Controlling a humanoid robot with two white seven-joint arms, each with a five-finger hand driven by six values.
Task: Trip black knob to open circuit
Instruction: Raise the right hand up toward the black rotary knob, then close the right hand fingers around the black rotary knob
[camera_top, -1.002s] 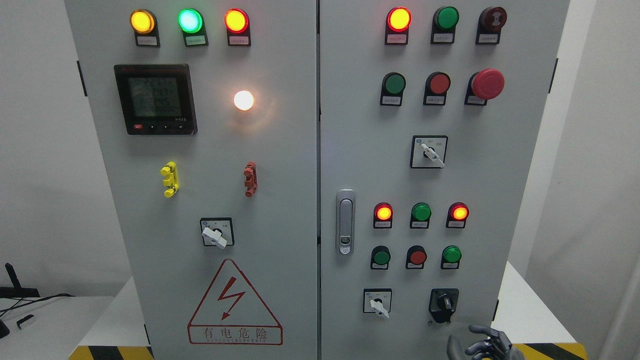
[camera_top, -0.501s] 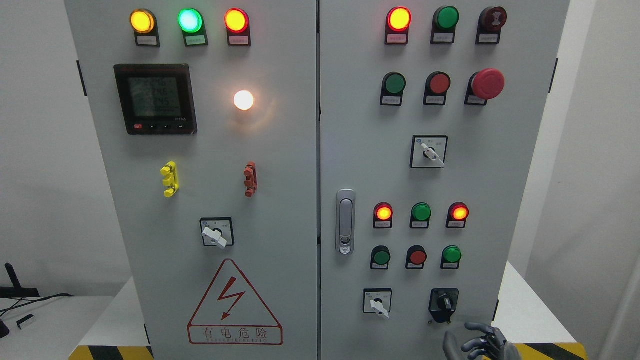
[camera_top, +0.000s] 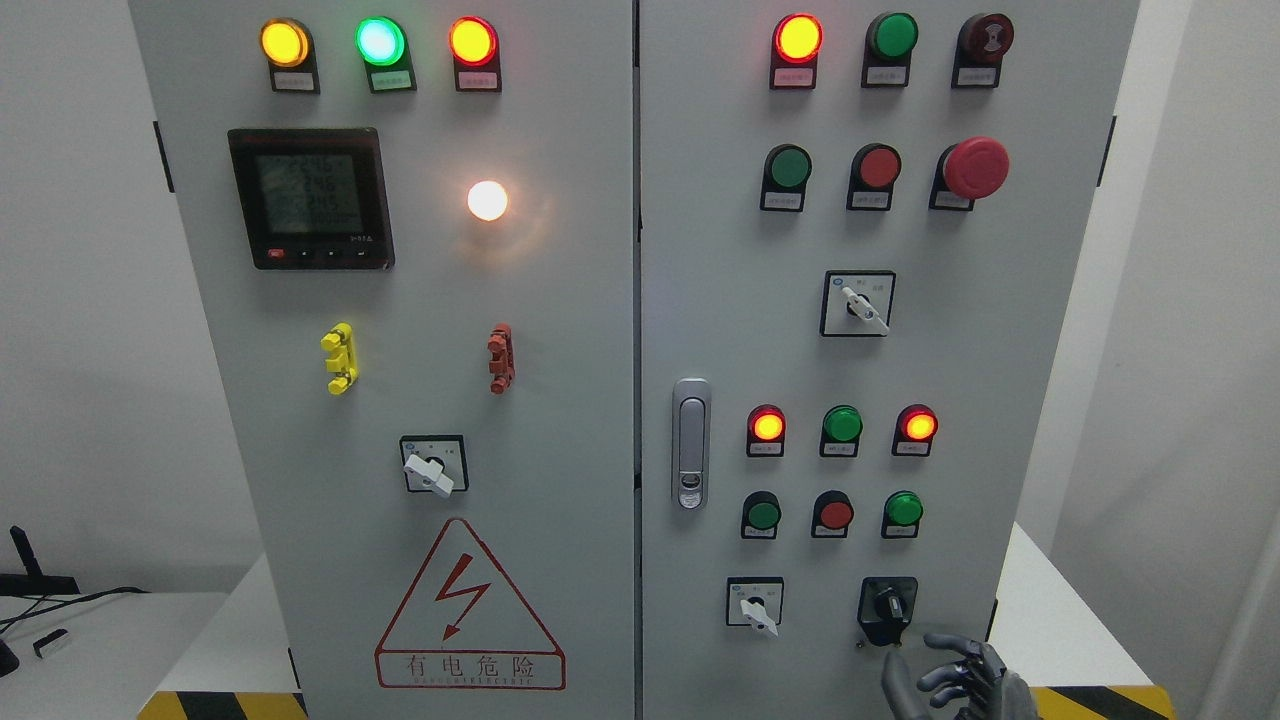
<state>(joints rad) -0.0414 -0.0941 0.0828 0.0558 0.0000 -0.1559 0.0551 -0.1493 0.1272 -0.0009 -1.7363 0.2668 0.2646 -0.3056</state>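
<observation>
The black knob (camera_top: 886, 606) is shown low on the right door of the grey cabinet (camera_top: 600, 300), at the right end of the bottom row, with a white selector switch (camera_top: 756, 606) well to its left. The right hand (camera_top: 955, 680) is seen rising from the lower right edge, just below and to the right of the knob; its fingers (camera_top: 935, 645) are loosely spread and half curled, nothing is held, and no contact with the knob is visible. The left hand is not shown. Several failures are judged possible from here: the knob may be missed if the hand is raised too far to the right, where only bare panel lies; the fingers may slip off the small, dark lever if it is pinched from below rather than around its sides; the knob may be turned the wrong way or only part of the way, so that the circuit is left closed; and the green button (camera_top: 903, 509) directly above may be pressed if the reach overshoots. Counted on the two doors: four selector switches, three white and one black; seven pilot lamps lit; one meter (camera_top: 310, 197); one red mushroom stop button (camera_top: 975, 167); one door latch (camera_top: 690, 443); one yellow clip (camera_top: 340, 358) and one red clip (camera_top: 500, 358); one warning triangle (camera_top: 468, 605).
</observation>
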